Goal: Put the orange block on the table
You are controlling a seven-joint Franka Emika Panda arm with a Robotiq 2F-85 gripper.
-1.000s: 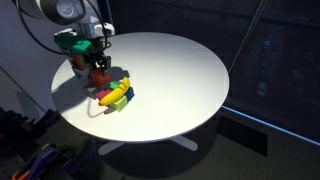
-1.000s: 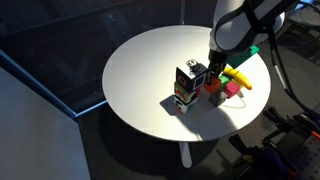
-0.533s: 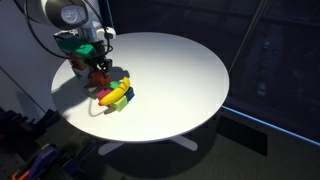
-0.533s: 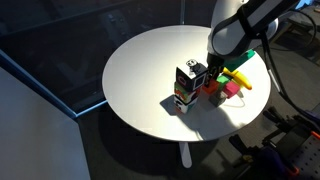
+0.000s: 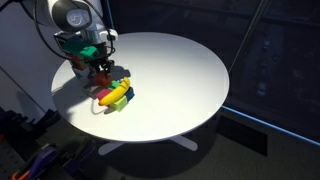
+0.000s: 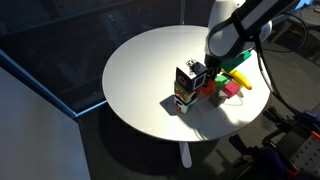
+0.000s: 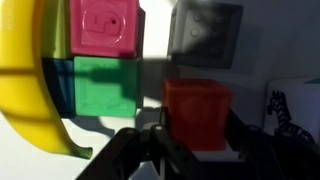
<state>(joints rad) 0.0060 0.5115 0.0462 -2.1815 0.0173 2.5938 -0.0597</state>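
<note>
Wrist view, nearest: your gripper (image 7: 198, 135) enters from the bottom edge. Its dark fingers (image 7: 150, 150) press on the left and right faces of the orange block (image 7: 197, 108), so the jaws read as clamped on it.
Block position: the orange block sits between the fingers, just right of a green block (image 7: 105, 90) and nearer to you than a dark grey block (image 7: 205, 35). You cannot tell from this view whether its underside touches the table (image 7: 155, 40) or hangs just above it.
Neighbours: a pink block (image 7: 105, 28) lies beyond the green one. A curved yellow piece (image 7: 25, 85) runs along the left side of both. A printed carton (image 7: 290, 115) shows at the right edge.
Exterior views, farther off: in both exterior views the gripper is low over the toy cluster, near the rim of the round white tabletop. In an exterior view the carton (image 6: 187, 85) stands upright just beside the gripper.
Step in hand: you appear to be holding the block at or near the tabletop, so this looks like the placing stage.
Next move: find a bare white patch between the green block and the carton, lower until the block rests flat, then part the fingers and lift straight up.
Risk: the carton is close on one side, and a sideways drift could tip it.
</note>
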